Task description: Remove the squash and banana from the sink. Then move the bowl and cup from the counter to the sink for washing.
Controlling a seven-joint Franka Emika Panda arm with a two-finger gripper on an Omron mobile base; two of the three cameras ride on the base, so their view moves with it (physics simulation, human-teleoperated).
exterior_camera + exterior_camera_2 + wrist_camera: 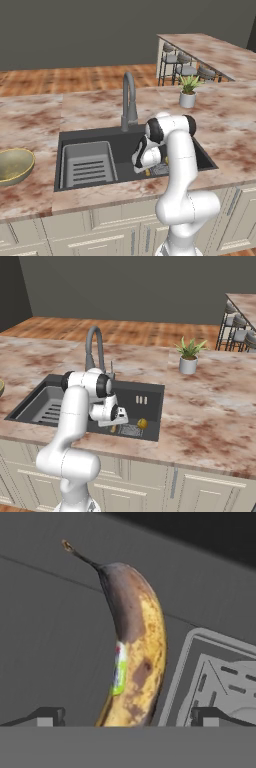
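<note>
Down in the dark grey rectangular sink (102, 135) hangs the white arm's two-finger gripper (150, 171), seen from the left base view low over the right part of the basin, just right of the grey ribbed tray insert (89, 164). A grey gooseneck faucet (129, 102) stands behind it, a wide olive-yellow bowl with a pale rim (15, 165) sits on the marbled counter (235, 120) far to the left, and a white pot with a green plant (188, 93) stands well behind on the right.

From the right base view, the gripper (116, 428) reaches to the basin floor, and a small round yellow-olive squash (142, 423) lies just beside it.

Looking along the hand, the dark fingertips (50, 716) stand spread wide on either side of a slim curved yellow-brown banana (136, 657) with a dark stem end and a small sticker. It lies on the basin floor between them, unpinched, beside a grey drain plate (220, 682).
</note>
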